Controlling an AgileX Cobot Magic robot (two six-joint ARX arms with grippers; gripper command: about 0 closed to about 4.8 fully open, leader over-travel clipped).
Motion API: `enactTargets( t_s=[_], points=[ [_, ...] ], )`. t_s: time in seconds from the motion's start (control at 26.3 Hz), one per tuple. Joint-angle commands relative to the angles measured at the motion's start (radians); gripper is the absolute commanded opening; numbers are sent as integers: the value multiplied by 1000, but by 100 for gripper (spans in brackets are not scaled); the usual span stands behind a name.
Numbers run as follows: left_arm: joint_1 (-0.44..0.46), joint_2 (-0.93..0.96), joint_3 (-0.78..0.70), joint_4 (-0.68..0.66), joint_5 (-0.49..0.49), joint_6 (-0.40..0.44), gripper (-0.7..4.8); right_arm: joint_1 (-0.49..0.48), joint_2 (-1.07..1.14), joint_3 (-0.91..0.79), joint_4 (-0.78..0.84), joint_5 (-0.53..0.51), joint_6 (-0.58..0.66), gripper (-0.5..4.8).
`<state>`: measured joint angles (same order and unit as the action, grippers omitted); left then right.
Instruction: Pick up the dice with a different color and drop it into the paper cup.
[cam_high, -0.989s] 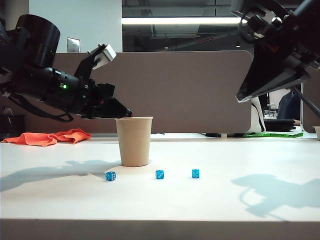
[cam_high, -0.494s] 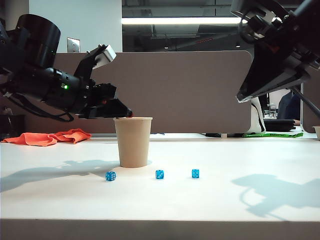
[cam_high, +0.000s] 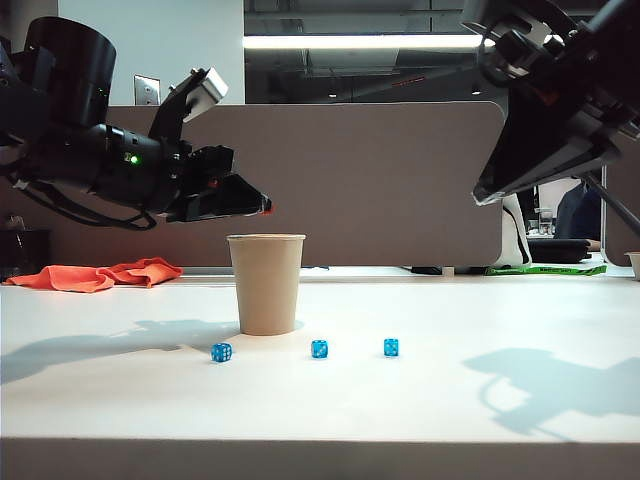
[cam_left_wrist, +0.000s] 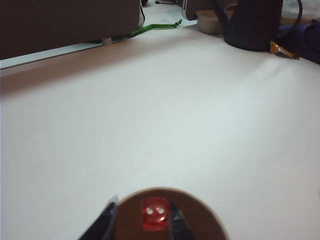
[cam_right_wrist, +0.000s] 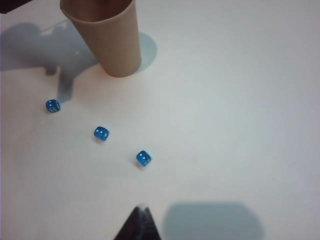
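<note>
Red die (cam_left_wrist: 154, 214) sat between the parted jaws of the left gripper (cam_left_wrist: 144, 216) over the paper cup (cam_high: 266, 285), centre-left; right gripper (cam_right_wrist: 141, 222) jaws together, upper right; risk: die clinging to 1 jaw, then dropping onto the tabletop (cam_high: 450, 400).

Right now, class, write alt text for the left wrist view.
A tiny translucent red die shows between the open fingertips of the left end effector, directly over the mouth of a tan paper cup, with white table beyond.
</note>
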<state>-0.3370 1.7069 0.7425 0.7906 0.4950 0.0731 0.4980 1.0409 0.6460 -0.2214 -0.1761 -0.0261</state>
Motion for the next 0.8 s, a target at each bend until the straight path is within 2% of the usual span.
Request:
enactTargets(
  t_s=[0.04, 0.15, 0.23, 0.61, 0.68, 0.72, 0.8],
  points=[
    [-1, -2, 5, 10, 6, -25, 166, 0, -3, 3, 16, 1, -2, -1],
    [-1, -2, 5, -18, -4, -25, 168, 0, -3, 3, 16, 2, -2, -1],
    [-1, -2, 5, -19, -2, -28, 190, 0, -3, 3, 16, 2, -2, -1],
    [-1, -2, 5, -14, -4, -29, 175, 0, -2, 3, 16, 2, -2, -1],
    [-1, -2, 5, -7, -4, -29, 87, 0, -2, 3, 17, 2, -2, -1],
    [-1, -4, 5, 8, -4, -29, 23, 0, -2, 3, 18, 2, -2, -1],
    [-1, -14, 5, 36, -5, -29, 10, 0, -3, 3, 21, 2, -6, -1]
  ],
)
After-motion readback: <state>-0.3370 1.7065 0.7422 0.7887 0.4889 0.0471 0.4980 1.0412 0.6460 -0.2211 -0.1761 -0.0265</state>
